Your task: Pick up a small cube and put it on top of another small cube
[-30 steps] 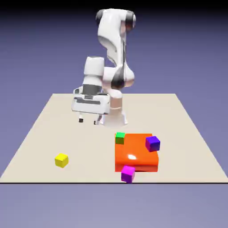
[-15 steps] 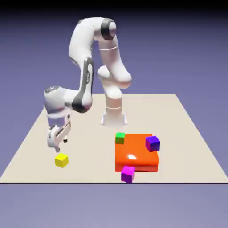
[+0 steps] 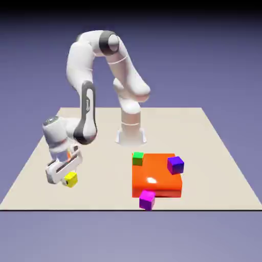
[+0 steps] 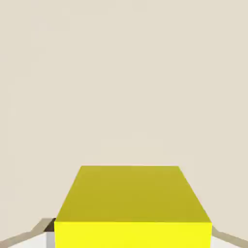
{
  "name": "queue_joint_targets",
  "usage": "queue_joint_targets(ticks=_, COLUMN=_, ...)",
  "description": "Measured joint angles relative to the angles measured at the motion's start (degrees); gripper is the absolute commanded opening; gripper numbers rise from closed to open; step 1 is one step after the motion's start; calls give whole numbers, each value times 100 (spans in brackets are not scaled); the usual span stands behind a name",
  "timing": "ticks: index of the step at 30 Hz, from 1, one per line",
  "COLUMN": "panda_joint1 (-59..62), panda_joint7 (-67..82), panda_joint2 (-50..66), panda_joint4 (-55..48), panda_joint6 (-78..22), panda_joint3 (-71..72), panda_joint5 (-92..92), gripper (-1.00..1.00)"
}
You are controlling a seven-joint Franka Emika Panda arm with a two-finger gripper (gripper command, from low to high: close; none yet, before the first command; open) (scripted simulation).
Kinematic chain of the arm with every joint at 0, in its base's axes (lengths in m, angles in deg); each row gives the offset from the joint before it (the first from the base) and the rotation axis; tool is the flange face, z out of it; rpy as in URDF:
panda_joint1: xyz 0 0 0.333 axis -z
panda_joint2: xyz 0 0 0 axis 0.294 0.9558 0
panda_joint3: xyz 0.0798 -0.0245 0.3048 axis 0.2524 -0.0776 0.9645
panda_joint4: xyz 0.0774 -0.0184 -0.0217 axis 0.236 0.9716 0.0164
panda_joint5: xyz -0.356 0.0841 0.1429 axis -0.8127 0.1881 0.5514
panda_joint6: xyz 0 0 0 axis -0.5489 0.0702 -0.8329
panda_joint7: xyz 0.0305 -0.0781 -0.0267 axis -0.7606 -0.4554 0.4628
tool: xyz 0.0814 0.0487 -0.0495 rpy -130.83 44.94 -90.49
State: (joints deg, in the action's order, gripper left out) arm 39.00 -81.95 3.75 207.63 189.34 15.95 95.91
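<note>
Pincer (image 3: pixel 68 179) clamped on small yellow cube (image 3: pixel 71 179), low over surface (image 3: pixel 215 153), exterior view's left, well apart from orange block (image 3: pixel 156 176).

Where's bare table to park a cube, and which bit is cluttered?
Free: the table strip on the exterior view's right of the orange block, and the middle stretch between the gripper, shut on the yellow cube, and that block. Crowded: the block itself, with the green cube, purple cube and magenta cube at its edges.
</note>
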Motion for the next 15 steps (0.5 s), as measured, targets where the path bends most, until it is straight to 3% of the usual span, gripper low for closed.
queue_joint_targets(ticks=15, panda_joint1=-2779, panda_joint7=3722, panda_joint2=54, panda_joint4=-959, panda_joint6=-1465, panda_joint3=-41, panda_joint5=-1037, gripper=-100)
